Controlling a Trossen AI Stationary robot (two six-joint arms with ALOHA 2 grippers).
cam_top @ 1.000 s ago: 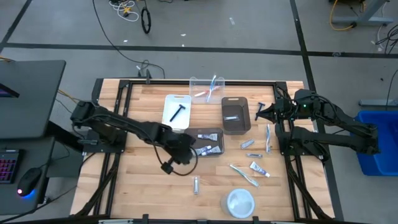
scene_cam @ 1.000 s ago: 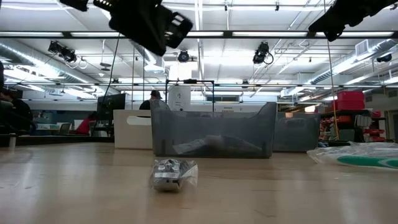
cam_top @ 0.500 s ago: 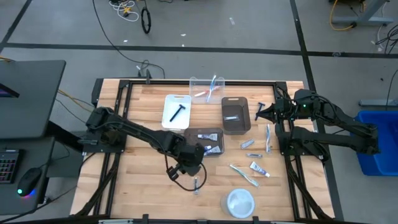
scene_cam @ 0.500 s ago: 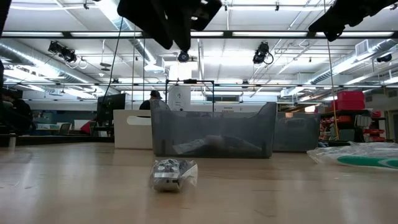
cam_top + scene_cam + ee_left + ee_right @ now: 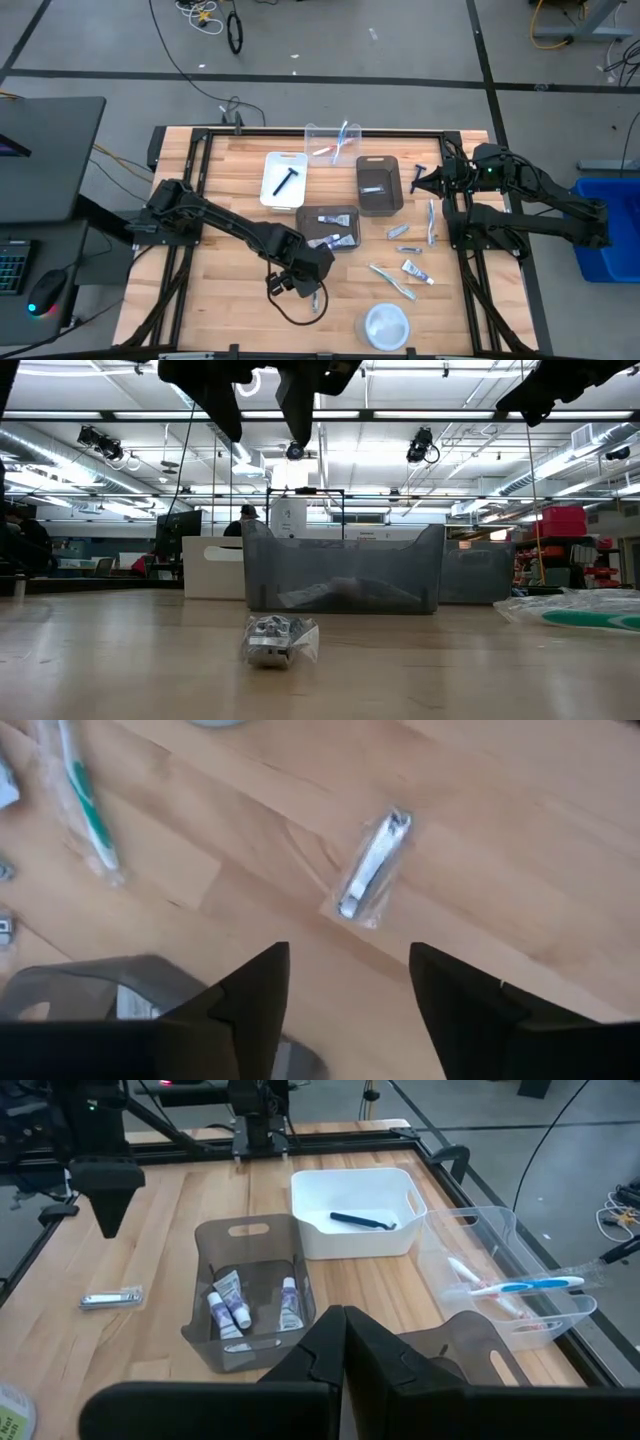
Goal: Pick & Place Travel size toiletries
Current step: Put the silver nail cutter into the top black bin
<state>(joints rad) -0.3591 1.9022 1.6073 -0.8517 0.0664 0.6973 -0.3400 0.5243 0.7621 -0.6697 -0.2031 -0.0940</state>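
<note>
Having swung forward from beside the smoky grey bin [image 5: 334, 228] toward the front of the table, now hanging over the wrapped nail clipper [image 5: 315, 298] with fingers spread wide where a second ago they were pinched together. Left gripper [image 5: 348, 982] hovering above, not touching, jaws released and holding nothing; in the left wrist view, standing apart with the small silvery packet [image 5: 372, 866] lying flat on bare wood beyond them, slanted across the boards. Seen from table height, sitting alone in front of the grey bin [image 5: 340, 570], well apart from the other toiletries. Right gripper [image 5: 345, 1342] waiting clenched and empty at the far right of the table, near the razor [image 5: 421, 175] lying at that edge. Judging the handling: likely light and stiff at the metal core, yet sheathed in a loose clear wrapper, so probably slippery and apt to skid or twist under a glancing pinch. Looking best taken across the narrow width at mid-length, fingers straddling the long sides and turned square to its slant, coming down nearly to the wood before closing. Pinching only wrapper film at an end seeming risky, as the clipper could slide out. Sitting low on the wood and leaving little to catch, so descending fully appearing to matter most.
</note>
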